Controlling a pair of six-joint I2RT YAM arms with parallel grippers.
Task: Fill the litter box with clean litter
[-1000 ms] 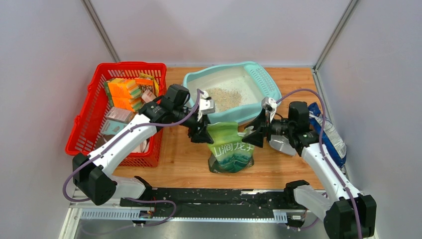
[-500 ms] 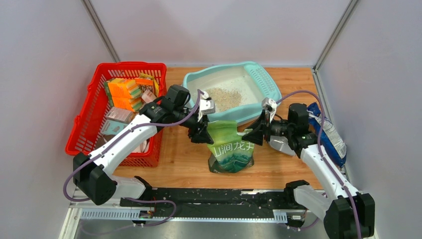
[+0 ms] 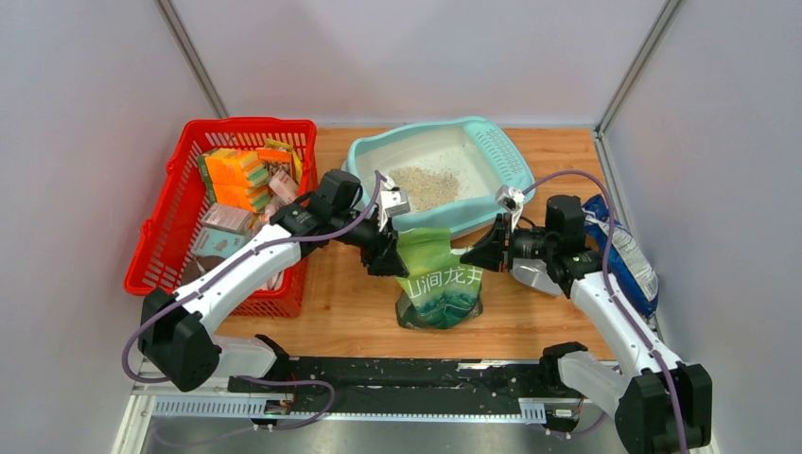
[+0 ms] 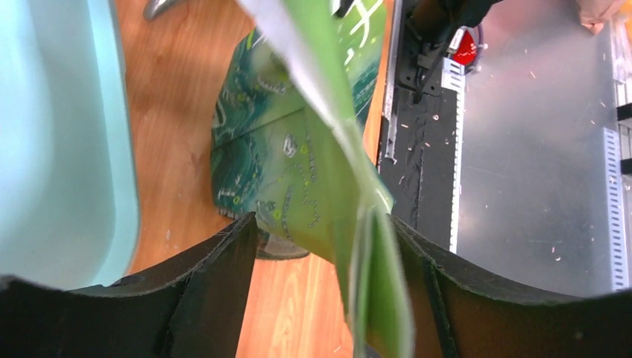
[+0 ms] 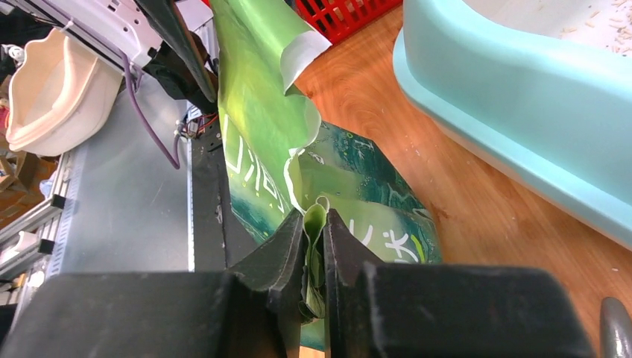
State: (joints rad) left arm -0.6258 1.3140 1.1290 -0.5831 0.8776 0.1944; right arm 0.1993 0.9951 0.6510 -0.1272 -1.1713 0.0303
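The light-teal litter box (image 3: pixel 501 151) stands at the back of the table, and a small pile of beige clean litter (image 3: pixel 426 186) lies inside it. In front of it a green printed bag (image 3: pixel 440 279) stands upright. My right gripper (image 3: pixel 479 253) is shut on a folded strip of the bag's top edge (image 5: pixel 314 224). My left gripper (image 3: pixel 390 257) is open at the bag's left top corner. The bag's upper edge (image 4: pixel 373 246) hangs between the left fingers (image 4: pixel 216 283), close to the right-hand one. The box's wall (image 4: pixel 59 149) shows beside that gripper.
A red mesh basket (image 3: pixel 161 236) holding sponges and boxes stands at the left. A blue bag (image 3: pixel 624 251) lies by the right wall. A grey scoop-like thing (image 3: pixel 531 276) lies under the right wrist. Black rails (image 3: pixel 397 374) run along the near edge.
My right gripper has shut on the bag's right top edge. The left arm has shifted slightly down, still open.
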